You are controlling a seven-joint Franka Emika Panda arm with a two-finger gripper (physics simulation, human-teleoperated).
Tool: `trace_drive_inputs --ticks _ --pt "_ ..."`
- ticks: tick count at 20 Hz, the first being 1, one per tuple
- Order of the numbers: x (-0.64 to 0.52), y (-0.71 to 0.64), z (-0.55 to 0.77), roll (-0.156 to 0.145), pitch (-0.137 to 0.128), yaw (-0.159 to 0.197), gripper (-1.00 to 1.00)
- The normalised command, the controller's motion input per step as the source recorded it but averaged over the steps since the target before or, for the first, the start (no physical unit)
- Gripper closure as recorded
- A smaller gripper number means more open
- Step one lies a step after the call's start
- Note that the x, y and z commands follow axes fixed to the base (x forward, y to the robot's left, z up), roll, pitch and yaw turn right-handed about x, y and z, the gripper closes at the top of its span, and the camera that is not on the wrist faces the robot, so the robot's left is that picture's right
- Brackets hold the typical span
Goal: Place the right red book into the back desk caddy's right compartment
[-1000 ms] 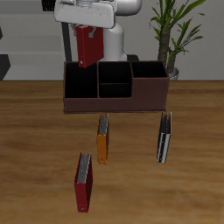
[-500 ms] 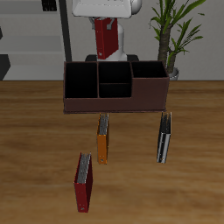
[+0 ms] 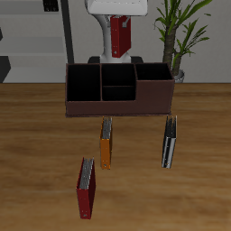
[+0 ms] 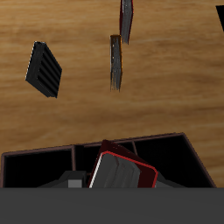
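My gripper (image 3: 118, 20) is shut on the right red book (image 3: 119, 35) and holds it upright, high above the back desk caddy (image 3: 117, 107). The book hangs over the caddy's small split middle cells (image 3: 117, 81), beside the right compartment (image 3: 153, 81), a large end bay with dark walls. In the wrist view the dark crimson book (image 4: 123, 171) fills the space between my fingers, with the caddy's rim (image 4: 39, 155) and black bays below it.
On the table before the caddy lie an orange book (image 3: 106, 143), a black book (image 3: 170, 143) and a narrower red book (image 3: 86, 188). A potted plant (image 3: 178, 36) stands behind the caddy's end. The robot's base is right behind the caddy.
My gripper has carried the red book sideways along the caddy, from above the other end bay to above the middle cells, and a little higher.
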Motion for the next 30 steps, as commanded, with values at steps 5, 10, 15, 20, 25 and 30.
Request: trace_drive_inputs --ticks 5,10,15,20,25,30 --pt "-0.05 0.34 -0.01 -0.048 0.037 0.047 1.00" --pt "-0.11 0.52 0.02 -0.004 0.013 0.077 1.00" --pt "-0.03 0.57 0.06 0.010 0.010 0.098 1.00" --pt "0.00 0.37 0.09 0.065 0.009 0.029 1.00" --pt "0.03 0.34 0.01 0.042 -0.001 0.050 1.00" --pt "0.09 0.06 -0.09 0.006 0.012 0.001 1.00"
